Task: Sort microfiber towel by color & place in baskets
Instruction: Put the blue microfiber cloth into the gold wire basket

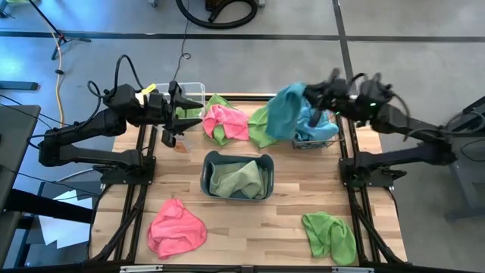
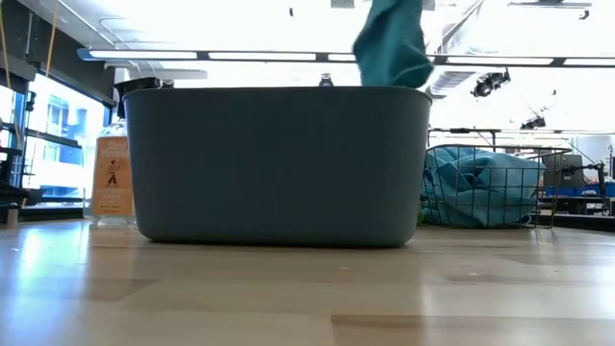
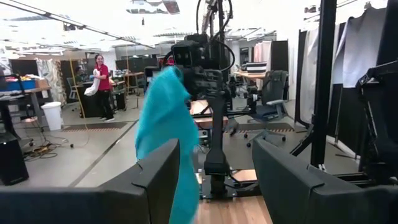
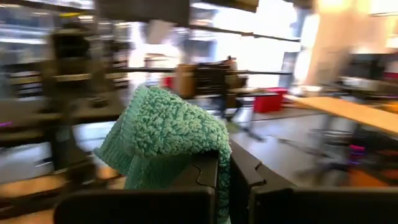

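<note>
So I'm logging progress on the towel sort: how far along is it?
Done: a green towel lies in the grey-blue tub, blue cloth in the wire-mesh basket. In hand: right gripper holds a blue towel. Left: pink towels and green towels outside the bins.

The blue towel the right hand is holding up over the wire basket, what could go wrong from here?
1. The blue towel hangs from the shut right hand partly to the side of the wire-mesh basket, so on release it might drape over the rim or land on the green towel beside it.
2. The basket already holds blue cloth, so the new towel may pile up and spill out.
</note>
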Robot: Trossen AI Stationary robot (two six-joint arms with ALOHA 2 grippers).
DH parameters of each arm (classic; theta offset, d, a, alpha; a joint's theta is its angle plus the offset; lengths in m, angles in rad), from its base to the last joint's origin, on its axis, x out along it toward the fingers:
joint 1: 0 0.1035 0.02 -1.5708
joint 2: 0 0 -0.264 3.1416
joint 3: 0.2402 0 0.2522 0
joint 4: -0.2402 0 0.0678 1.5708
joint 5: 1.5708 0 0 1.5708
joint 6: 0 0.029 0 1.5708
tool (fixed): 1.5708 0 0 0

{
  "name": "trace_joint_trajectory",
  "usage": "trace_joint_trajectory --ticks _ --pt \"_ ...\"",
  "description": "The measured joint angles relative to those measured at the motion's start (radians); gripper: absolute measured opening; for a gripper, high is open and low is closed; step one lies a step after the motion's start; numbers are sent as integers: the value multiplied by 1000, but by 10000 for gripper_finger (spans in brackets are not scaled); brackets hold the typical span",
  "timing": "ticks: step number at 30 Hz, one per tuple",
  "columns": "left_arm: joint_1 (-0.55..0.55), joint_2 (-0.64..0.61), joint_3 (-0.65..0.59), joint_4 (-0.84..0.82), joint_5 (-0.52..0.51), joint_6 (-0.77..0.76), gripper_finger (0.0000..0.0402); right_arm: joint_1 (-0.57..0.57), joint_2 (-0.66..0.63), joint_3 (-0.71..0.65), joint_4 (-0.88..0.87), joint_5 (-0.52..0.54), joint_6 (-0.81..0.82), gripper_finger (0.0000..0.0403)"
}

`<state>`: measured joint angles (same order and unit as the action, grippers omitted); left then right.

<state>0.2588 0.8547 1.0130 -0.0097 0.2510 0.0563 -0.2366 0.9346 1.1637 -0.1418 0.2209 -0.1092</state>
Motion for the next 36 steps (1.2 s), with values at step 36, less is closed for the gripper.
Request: trace_joint_trajectory --ticks 36 --pt "3 0 0 -126 -135 63 190 -610 506 1 -835 -161 451 0"
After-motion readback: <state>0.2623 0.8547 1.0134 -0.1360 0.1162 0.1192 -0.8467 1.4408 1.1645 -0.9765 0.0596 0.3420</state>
